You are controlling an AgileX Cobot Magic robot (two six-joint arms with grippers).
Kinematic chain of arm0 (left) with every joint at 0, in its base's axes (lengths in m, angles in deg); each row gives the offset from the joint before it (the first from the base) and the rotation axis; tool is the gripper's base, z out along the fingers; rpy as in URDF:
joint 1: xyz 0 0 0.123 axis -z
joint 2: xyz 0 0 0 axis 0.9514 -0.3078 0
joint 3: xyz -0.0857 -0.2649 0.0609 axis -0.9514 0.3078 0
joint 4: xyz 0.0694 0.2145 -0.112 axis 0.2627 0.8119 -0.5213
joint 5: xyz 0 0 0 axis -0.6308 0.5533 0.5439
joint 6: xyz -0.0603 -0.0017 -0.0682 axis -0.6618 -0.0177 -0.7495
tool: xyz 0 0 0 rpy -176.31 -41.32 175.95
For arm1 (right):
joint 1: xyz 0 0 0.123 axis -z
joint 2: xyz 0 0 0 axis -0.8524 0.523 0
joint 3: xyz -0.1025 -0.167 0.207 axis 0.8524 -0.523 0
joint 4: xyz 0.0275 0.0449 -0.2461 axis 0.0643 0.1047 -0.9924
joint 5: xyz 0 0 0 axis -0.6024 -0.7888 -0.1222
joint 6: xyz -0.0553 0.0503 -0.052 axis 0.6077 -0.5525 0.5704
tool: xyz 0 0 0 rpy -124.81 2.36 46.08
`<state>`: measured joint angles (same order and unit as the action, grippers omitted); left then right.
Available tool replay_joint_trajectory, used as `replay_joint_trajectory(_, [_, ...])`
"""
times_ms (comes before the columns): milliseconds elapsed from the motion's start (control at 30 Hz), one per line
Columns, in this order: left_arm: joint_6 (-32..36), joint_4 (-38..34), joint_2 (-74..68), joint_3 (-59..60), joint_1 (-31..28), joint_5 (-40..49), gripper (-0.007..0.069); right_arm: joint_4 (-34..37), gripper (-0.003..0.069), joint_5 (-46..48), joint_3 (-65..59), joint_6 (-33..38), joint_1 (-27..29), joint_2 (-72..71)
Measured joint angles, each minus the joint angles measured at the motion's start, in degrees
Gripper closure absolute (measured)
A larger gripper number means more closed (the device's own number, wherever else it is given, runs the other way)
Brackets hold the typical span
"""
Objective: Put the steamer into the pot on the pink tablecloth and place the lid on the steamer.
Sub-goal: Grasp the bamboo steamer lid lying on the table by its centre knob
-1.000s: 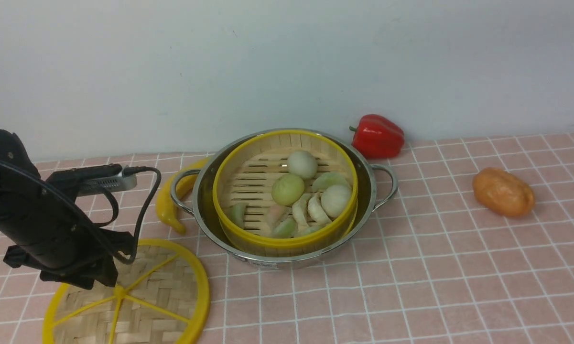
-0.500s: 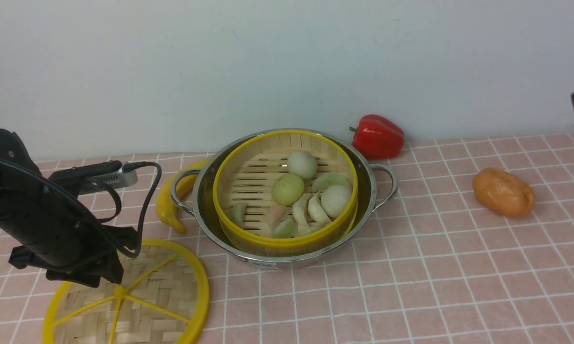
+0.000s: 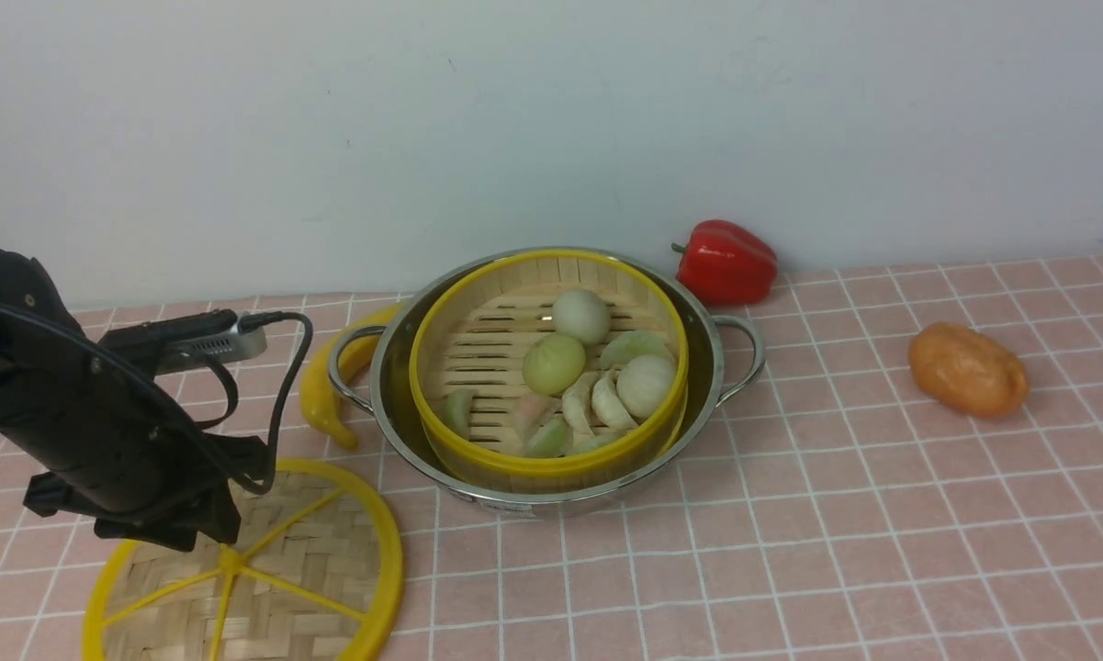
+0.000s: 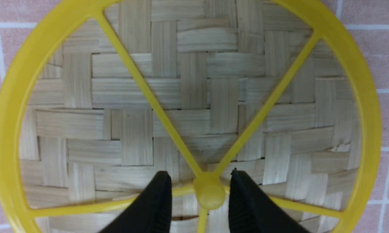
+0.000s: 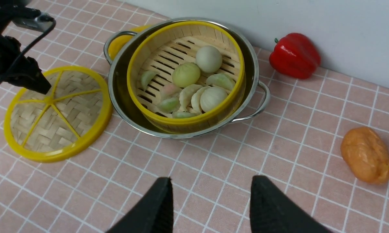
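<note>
A: What is on the tabletop, by count?

B: One wide, shiny steel pot (image 3: 388, 386) with two loop handles stands on the pink tablecloth (image 3: 836, 514) with its white grid. One round, yellow-rimmed bamboo steamer (image 3: 551, 464) sits inside that pot. It holds three round buns and a cluster of folded dumplings I cannot count. One flat woven-bamboo lid (image 3: 294, 569) with a yellow rim and spokes lies on the cloth in front of the pot and to its left, near it but apart.

A: Loose food?

B: Three pieces: a red bell pepper (image 3: 725, 262) by the back wall, an orange potato-like lump (image 3: 967, 369) well to the right, and a yellow banana-shaped piece (image 3: 321, 404) just beside the pot's left handle.

A: And the end effectors?

B: There are two. The left end effector (image 4: 199, 176) is low over the lid, its black fingers parted either side of the yellow hub and not closed on it. The right end effector (image 5: 210, 183) hangs above the cloth, part open and holding nothing.

A: Room to move?

B: Bare cloth spreads in front of the pot and between it and the orange lump. The lid's near edge runs out of the front view.
</note>
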<state>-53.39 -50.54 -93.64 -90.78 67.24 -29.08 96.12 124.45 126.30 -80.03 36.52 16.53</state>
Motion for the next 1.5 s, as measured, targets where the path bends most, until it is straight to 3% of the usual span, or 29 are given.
replay_joint_trajectory(600, [0.17, -0.46, -2.37, 0.0, 0.0, 1.7, 0.0386, 0.19, 0.0324, 0.0, 0.0, -0.17, 0.0, 0.0])
replay_joint_trajectory(933, [0.17, -0.6, -2.37, 0.0, 0.0, 1.7, 0.0512, 0.19, 0.0324, 0.0, 0.0, -0.17, 0.0, 0.0])
replay_joint_trajectory(1500, [0.17, -0.66, -3.31, -0.22, 0.0, 1.47, 0.0511, 0.19, 0.0324, 0.23, 0.0, -0.68, 0.0, 0.0])
